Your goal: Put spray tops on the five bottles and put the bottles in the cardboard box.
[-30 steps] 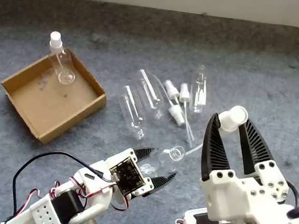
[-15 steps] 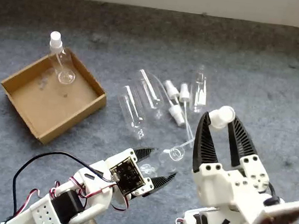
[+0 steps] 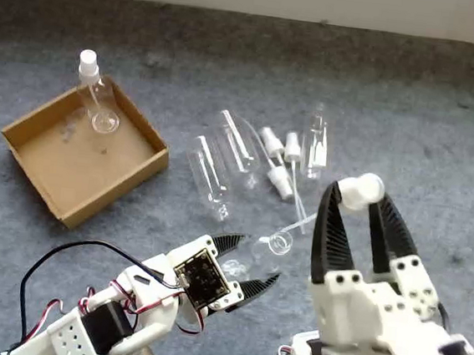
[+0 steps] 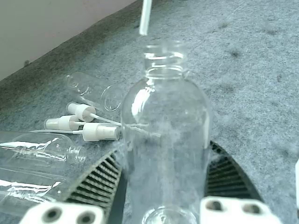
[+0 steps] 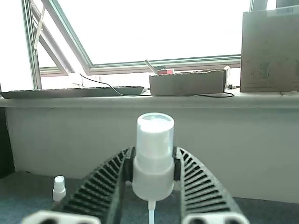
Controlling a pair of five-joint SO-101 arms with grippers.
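My left gripper is shut on a clear open-necked bottle, held low near the table's front. In the left wrist view the bottle stands between the jaws, and a thin dip tube hangs just above its neck. That tube belongs to a white spray top on which my right gripper is shut, up and to the right of the bottle. The right wrist view has the spray top clamped between the ribbed fingers. The cardboard box at the left holds one capped bottle.
Three uncapped bottles lie mid-table on the grey carpet. Three loose spray tops lie among them. Open carpet stretches to the right and the far side.
My right gripper swung left with the spray top, then eased slightly right and down, bringing the tube tip close to the bottle's neck. The left gripper and its bottle stayed put.
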